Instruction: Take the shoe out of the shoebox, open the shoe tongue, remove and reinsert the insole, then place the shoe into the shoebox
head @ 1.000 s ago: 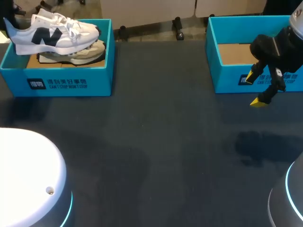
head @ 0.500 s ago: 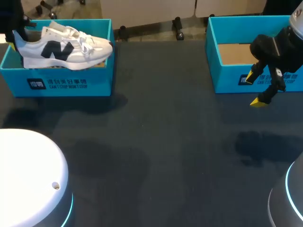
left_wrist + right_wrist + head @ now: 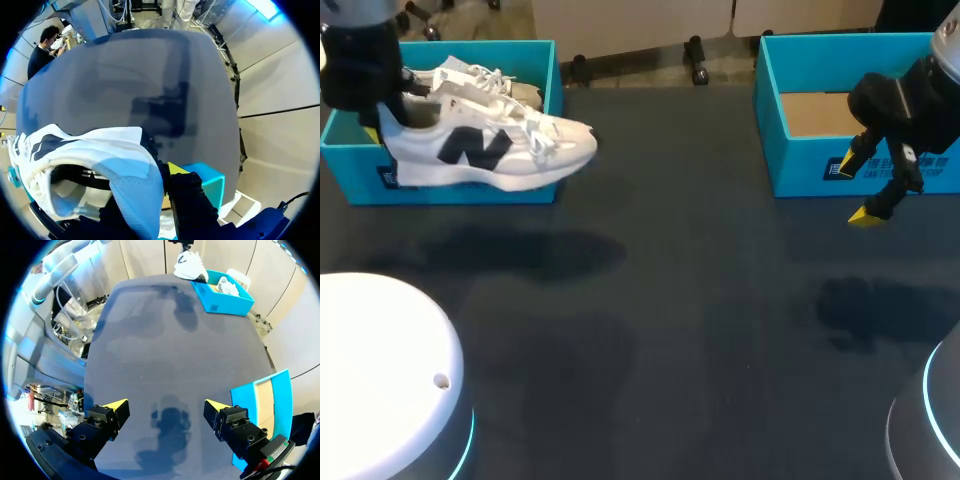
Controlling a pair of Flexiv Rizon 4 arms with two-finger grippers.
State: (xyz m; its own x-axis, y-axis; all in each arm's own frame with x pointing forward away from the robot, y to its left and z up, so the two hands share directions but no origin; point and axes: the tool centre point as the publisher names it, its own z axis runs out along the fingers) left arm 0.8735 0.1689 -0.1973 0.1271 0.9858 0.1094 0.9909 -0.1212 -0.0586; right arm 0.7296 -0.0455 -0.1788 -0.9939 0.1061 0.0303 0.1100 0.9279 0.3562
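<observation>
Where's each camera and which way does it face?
Head view: above and behind, looking down on the table; left arm and right arm show.
Left wrist view: on that wrist, along the left gripper, at the shoe it holds.
Right wrist view: likewise, past the open right gripper, across the table.
All three share the shoe.
</observation>
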